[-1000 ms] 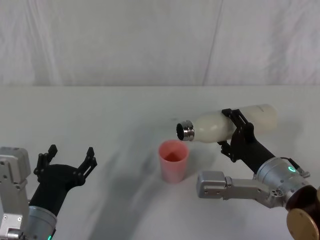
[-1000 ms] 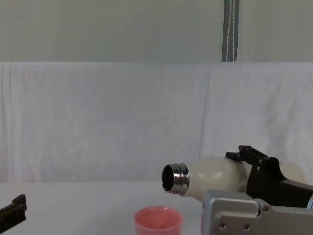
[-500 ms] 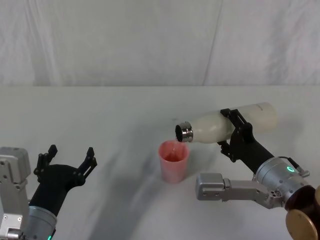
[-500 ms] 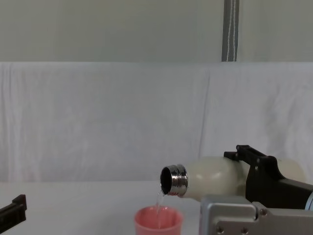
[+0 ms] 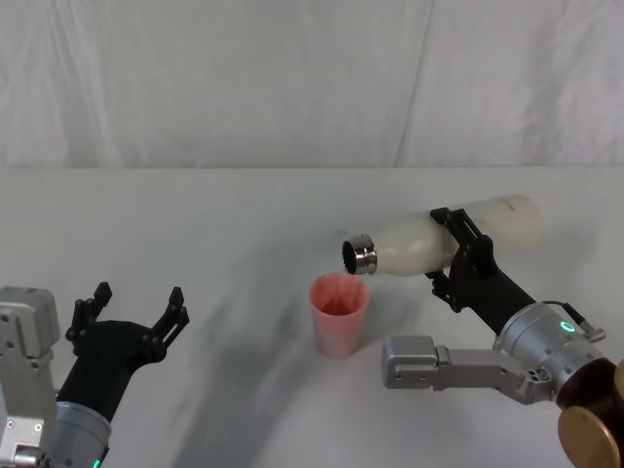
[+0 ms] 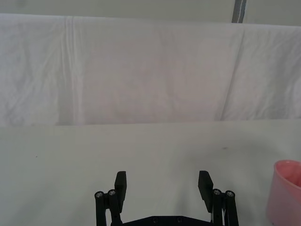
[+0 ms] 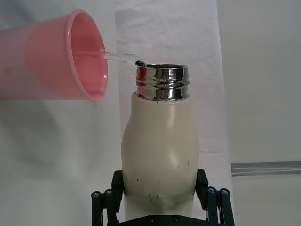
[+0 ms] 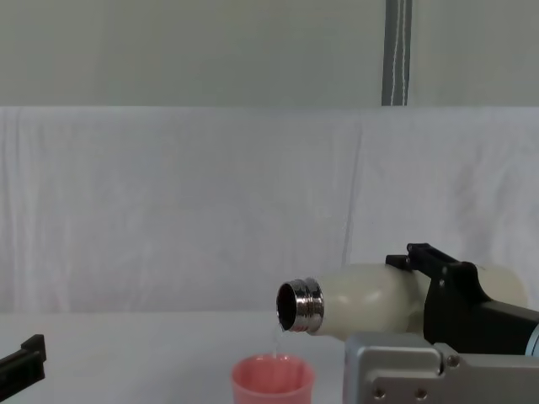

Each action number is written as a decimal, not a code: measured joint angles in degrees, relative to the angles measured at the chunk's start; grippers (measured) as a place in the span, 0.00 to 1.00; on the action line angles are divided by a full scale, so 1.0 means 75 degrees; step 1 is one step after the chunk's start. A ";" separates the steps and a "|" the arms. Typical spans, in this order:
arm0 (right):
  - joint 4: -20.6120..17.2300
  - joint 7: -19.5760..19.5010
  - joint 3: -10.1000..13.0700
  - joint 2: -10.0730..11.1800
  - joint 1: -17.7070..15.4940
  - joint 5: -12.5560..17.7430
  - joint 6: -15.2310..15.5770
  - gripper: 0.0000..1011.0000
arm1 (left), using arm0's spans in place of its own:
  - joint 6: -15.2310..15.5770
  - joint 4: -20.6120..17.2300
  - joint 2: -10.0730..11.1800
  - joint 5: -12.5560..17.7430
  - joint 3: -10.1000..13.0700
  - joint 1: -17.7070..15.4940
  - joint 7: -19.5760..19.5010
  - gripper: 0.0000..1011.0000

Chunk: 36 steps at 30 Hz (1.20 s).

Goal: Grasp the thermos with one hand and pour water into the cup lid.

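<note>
Clamped around the cream thermos [image 5: 458,238], the right gripper [image 5: 456,252] holds it tipped nearly level above the pink cup lid — a thin stream [image 7: 123,57] falls in. Pouring looks underway, not finished. Left gripper [image 5: 132,317] rests spread, idle, near the table's left edge.

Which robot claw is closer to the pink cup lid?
The right claw, beside the pink cup lid holding the thermos tipped over it. The left claw sits open, farther off on the cup's other side.
</note>
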 joint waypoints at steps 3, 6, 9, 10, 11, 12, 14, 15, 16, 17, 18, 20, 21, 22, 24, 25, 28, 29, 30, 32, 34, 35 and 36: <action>-0.0003 0.0002 0.0002 0.0006 0.0014 0.0001 0.0000 0.94 | 0.0000 0.0000 0.0000 0.0001 0.0000 0.0000 0.0000 0.99; -0.0009 0.0011 0.0004 0.0011 0.0023 0.0001 0.0000 0.94 | 0.0000 0.0000 0.0000 0.0000 0.0000 0.0000 0.0000 0.99; -0.0015 0.0018 0.0005 0.0017 0.0028 -0.0003 0.0001 0.94 | 0.0000 0.0000 0.0000 0.0000 0.0000 0.0000 0.0000 0.99; -0.0015 0.0022 0.0004 0.0021 0.0035 -0.0014 0.0003 0.94 | 0.0000 0.0000 0.0000 0.0000 0.0000 0.0000 0.0000 0.99; -0.0015 0.0022 0.0004 0.0021 0.0035 -0.0014 0.0003 0.94 | 0.0000 0.0000 0.0000 0.0000 0.0000 0.0000 0.0000 0.99; -0.0015 0.0028 0.0001 0.0024 0.0046 -0.0028 0.0006 0.94 | 0.0000 0.0000 0.0000 0.0000 0.0000 0.0000 0.0000 0.99; -0.0015 0.0041 -0.0010 0.0030 0.0053 -0.0048 0.0012 0.94 | -0.0001 0.0001 0.0000 0.0001 0.0000 0.0000 0.0000 0.99; -0.0015 0.0045 -0.0015 0.0030 0.0058 -0.0053 0.0014 0.94 | 0.0000 0.0000 0.0000 0.0000 0.0000 0.0000 0.0000 0.99; -0.0016 0.0048 -0.0021 0.0031 0.0067 -0.0060 0.0018 0.94 | 0.0000 0.0000 0.0000 0.0000 0.0000 0.0000 0.0000 0.99; -0.0015 0.0049 -0.0023 0.0032 0.0069 -0.0062 0.0018 0.94 | 0.0000 0.0000 0.0000 0.0000 0.0000 0.0000 0.0000 0.99; -0.0016 0.0049 -0.0025 0.0033 0.0072 -0.0064 0.0018 0.94 | 0.0000 0.0000 0.0000 0.0000 0.0000 0.0000 0.0000 0.99; -0.0015 0.0050 -0.0027 0.0035 0.0074 -0.0068 0.0020 0.94 | 0.0000 0.0000 0.0000 0.0000 0.0000 0.0000 0.0000 0.99; -0.0014 0.0053 -0.0030 0.0038 0.0076 -0.0071 0.0023 0.94 | -0.0001 0.0000 0.0000 0.0000 0.0000 0.0000 0.0000 0.99; -0.0013 0.0057 -0.0032 0.0040 0.0078 -0.0072 0.0024 0.94 | 0.0000 0.0000 0.0000 0.0000 0.0000 0.0000 0.0000 0.99; -0.0006 0.0065 -0.0039 0.0047 0.0084 -0.0074 0.0024 0.94 | 0.0000 0.0000 0.0000 0.0000 0.0000 0.0000 0.0000 0.99; -0.0003 0.0069 -0.0041 0.0048 0.0085 -0.0074 0.0024 0.94 | 0.0000 0.0000 0.0000 0.0000 0.0000 0.0000 0.0000 0.99; -0.0002 0.0082 -0.0045 0.0051 0.0088 -0.0074 0.0024 0.94 | 0.0000 0.0000 0.0000 0.0000 0.0000 0.0000 0.0000 0.99; -0.0002 0.0083 -0.0046 0.0054 0.0090 -0.0074 0.0024 0.94 | -0.0001 0.0000 0.0000 0.0000 0.0000 0.0000 0.0000 0.99; -0.0002 0.0082 -0.0047 0.0055 0.0090 -0.0074 0.0023 0.94 | 0.0000 0.0000 0.0000 0.0000 0.0000 0.0000 0.0000 0.99; -0.0002 0.0082 -0.0049 0.0057 0.0091 -0.0074 0.0021 0.94 | -0.0001 0.0000 0.0000 0.0000 0.0000 0.0000 0.0000 0.99; -0.0001 0.0083 -0.0051 0.0057 0.0093 -0.0074 0.0020 0.94 | 0.0000 0.0000 0.0000 0.0000 0.0000 0.0000 0.0000 0.99; 0.0001 0.0084 -0.0058 0.0057 0.0097 -0.0074 0.0019 0.94 | 0.0000 0.0000 0.0000 0.0000 0.0000 0.0000 0.0000 0.99; 0.0004 0.0085 -0.0061 0.0057 0.0098 -0.0074 0.0018 0.94 | -0.0001 0.0000 0.0000 0.0000 0.0000 0.0000 0.0000 0.99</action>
